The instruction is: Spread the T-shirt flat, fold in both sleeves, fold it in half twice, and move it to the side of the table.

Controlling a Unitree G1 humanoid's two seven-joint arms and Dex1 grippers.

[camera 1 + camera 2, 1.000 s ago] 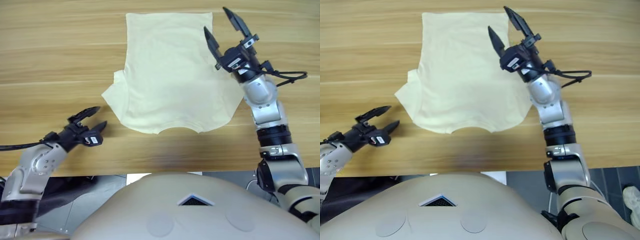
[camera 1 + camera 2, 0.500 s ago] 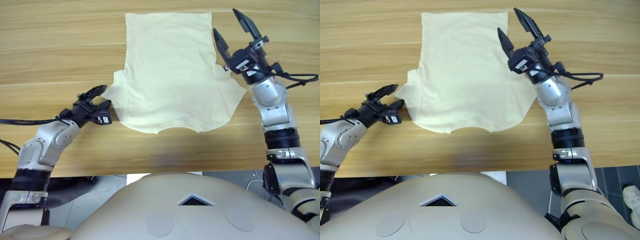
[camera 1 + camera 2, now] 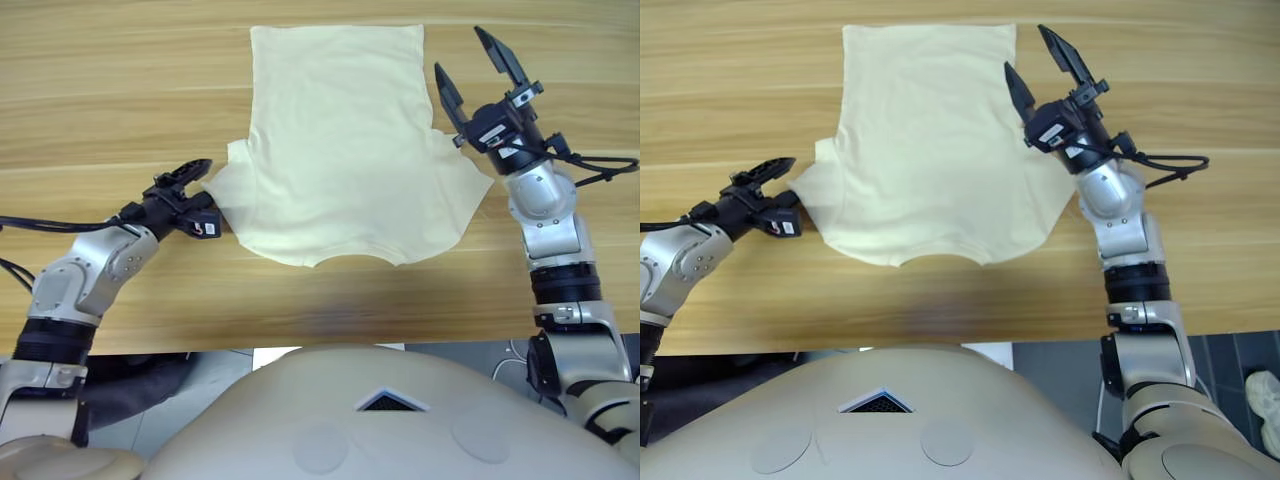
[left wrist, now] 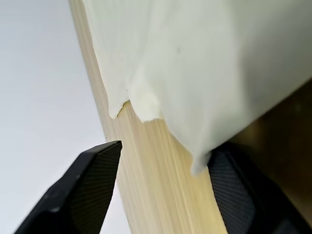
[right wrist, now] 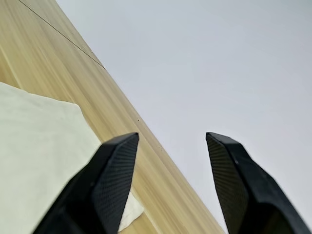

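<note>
T-shirt [image 3: 335, 140] lies spread on the counter [image 3: 100, 80] between the two end effectors, collar nearest the robot. The left end effector [image 3: 207, 188] sits low on a bent arm at the tip of the left sleeve [image 3: 228, 182], fingers parted. The left wrist view shows that tip between them, unclamped. The right end effector [image 3: 458, 50] gapes wide on a raised forearm, just beside the shirt's right edge.

Head views are evenly and brightly lit from above; worktop [image 3: 120, 90] grain is resolved sharply. Faint soft shadows are cast along T-shirt [image 3: 340, 140] hems. Wrist views: left end effector [image 4: 163, 151] is rendered soft up close, background blown out to pale grey.
</note>
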